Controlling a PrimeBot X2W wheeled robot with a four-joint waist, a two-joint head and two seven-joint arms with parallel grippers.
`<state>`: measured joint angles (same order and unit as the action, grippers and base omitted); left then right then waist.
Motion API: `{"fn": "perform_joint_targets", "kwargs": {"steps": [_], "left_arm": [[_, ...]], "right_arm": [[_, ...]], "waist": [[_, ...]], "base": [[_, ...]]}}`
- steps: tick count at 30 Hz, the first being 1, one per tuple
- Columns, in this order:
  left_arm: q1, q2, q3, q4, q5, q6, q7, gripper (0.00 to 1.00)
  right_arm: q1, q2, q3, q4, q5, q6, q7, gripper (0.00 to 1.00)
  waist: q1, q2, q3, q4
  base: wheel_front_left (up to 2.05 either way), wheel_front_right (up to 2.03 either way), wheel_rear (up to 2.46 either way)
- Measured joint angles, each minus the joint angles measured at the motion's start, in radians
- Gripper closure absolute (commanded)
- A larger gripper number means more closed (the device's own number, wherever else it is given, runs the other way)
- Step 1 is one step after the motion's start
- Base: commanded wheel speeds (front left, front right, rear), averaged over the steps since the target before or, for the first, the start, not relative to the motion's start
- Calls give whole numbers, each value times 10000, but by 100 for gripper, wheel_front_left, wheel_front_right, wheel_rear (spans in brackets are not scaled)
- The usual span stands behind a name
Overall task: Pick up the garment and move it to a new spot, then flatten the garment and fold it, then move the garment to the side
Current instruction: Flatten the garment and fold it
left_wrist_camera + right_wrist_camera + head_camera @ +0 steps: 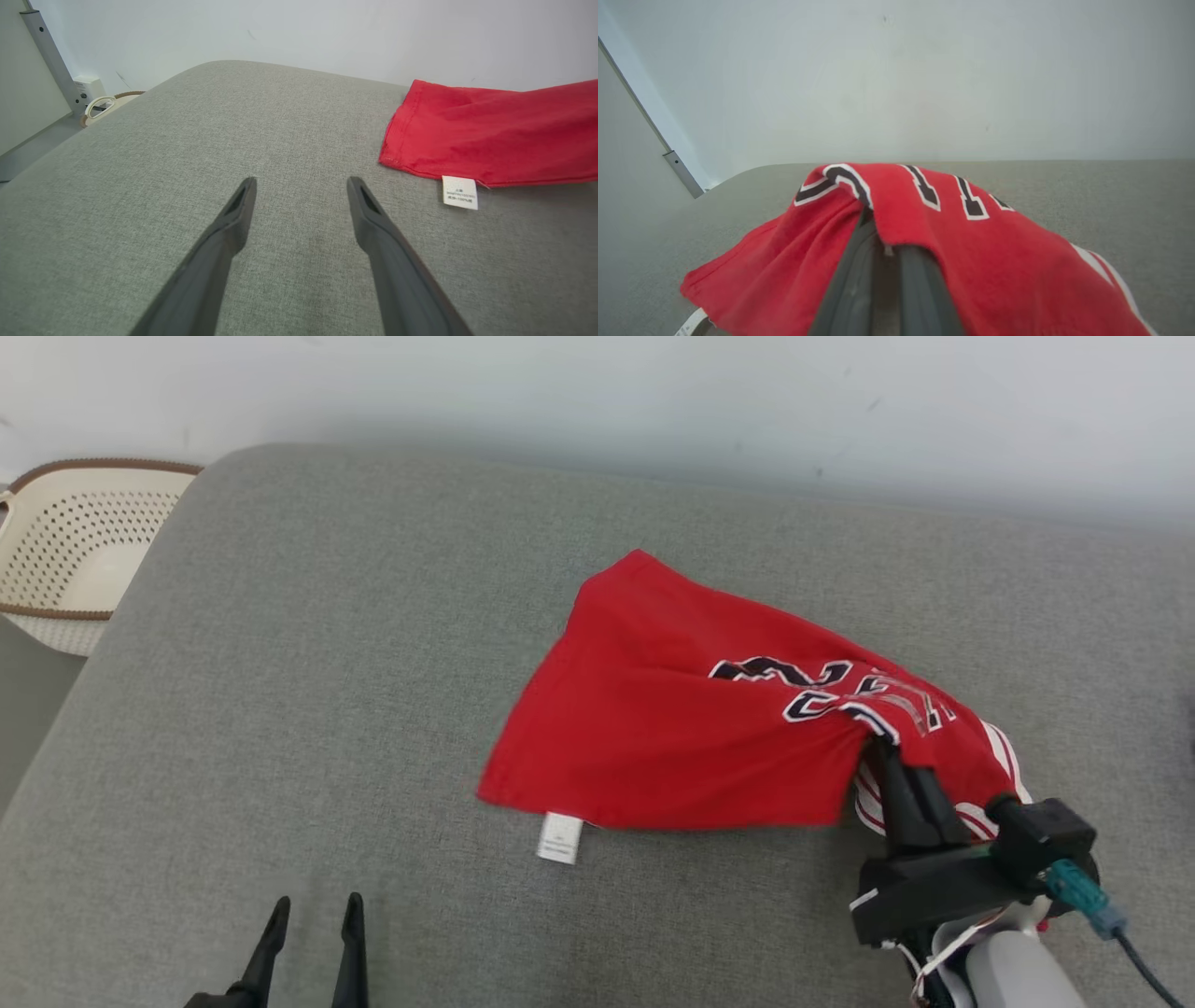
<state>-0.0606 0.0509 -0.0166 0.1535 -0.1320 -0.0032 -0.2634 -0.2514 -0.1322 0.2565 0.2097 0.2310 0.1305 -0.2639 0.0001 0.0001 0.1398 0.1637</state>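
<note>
The pale wall (653, 392) fills the top of all three views. Below it lies a grey fabric-covered surface (308, 709) with a rounded far-left corner.

The red garment (672, 737) lies on this surface, right of centre in the head view. Its far corner rests flat, and its near-right end is bunched and lifted. That view shows most of its outline and part of the black-and-white lettering. The right wrist view shows the garment (994, 261) close up, draped over the fingers, with white stripes at one edge. The left wrist view shows the garment's (490, 135) plain red hem to its right.

A cream perforated basket (75, 541) with a brown rim sits beyond the surface's left edge.

The right fingers (910, 798) are pressed together, clamped on a fold of the garment by the lettering. In the right wrist view these fingers (859, 284) disappear under the cloth.

The left fingers (352, 943) stand spread apart over bare grey fabric, holding nothing. In the left wrist view they (243, 205) are well apart from the hem.

A small white label (560, 837) hangs from the garment's near edge, and its print (459, 192) shows in the left wrist view.
</note>
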Motion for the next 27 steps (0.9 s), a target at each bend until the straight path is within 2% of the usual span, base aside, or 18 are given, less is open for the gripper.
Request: {"fn": "perform_joint_targets", "kwargs": {"steps": [3, 6, 10, 15, 16, 17, 18, 19, 20, 24, 27], "left_arm": [[-13, -2, -221, 25, -75, -10, -2, 0], [-82, -2, -483, 58, -136, -12, 0, 0], [-276, 0, -903, 138, -240, -12, -2, 0], [-424, 0, -1388, 286, -512, 59, -2, 0], [-424, 0, -1388, 286, -512, 59, -2, 0], [-442, 0, -1448, 293, -522, 61, -2, 0], [-435, -4, -1521, 311, -537, 75, -2, 0], [-436, -8, -1561, 311, -575, 113, -2, 0], [-435, -2, -1593, 313, -587, 134, -2, 0], [-417, 0, -1659, 349, -600, 142, 0, 0], [-410, 2, -1722, 387, -644, 157, 0, 0]], "right_arm": [[-136, -267, 111, -115, 65, 0, 0, 100], [-836, -577, 395, 343, 27, 0, 0, 100], [-2019, -913, 702, 1645, -205, 0, -2, 100], [-3453, -1356, 472, 3944, -541, 2, -2, 100], [-3453, -1356, 472, 3944, -541, 2, -2, 100], [-3692, -1446, 351, 4437, -606, 2, 2, 80], [-3924, -1547, 155, 4886, -652, 0, 0, 64], [-4160, -1628, -25, 5279, -694, 2, 2, 21], [-4388, -1689, -217, 5641, -734, 2, 2, 0], [-5120, -1755, -658, 7285, -907, 0, 75, 0], [-5573, -1691, -654, 7984, -1083, 0, 69, 0]], "waist": [[-2, 0, -33, -31], [-2, 0, 7, 68], [-1, 0, 122, 382], [-1, 1, 310, 983], [-1, 1, 310, 983], [-1, 0, 348, 1115], [-1, 0, 391, 1251], [-1, 0, 435, 1384], [-1, 0, 479, 1509], [-1, 1, 672, 1902], [0, 0, 811, 1974]], "base": [[0, 0, 0], [0, 0, 0], [0, 0, 0], [0, 0, 0], [0, 0, 0], [0, 0, 0], [0, 0, 0], [0, 0, 0], [0, 0, 0], [0, 0, 0], [0, 0, 0]]}}
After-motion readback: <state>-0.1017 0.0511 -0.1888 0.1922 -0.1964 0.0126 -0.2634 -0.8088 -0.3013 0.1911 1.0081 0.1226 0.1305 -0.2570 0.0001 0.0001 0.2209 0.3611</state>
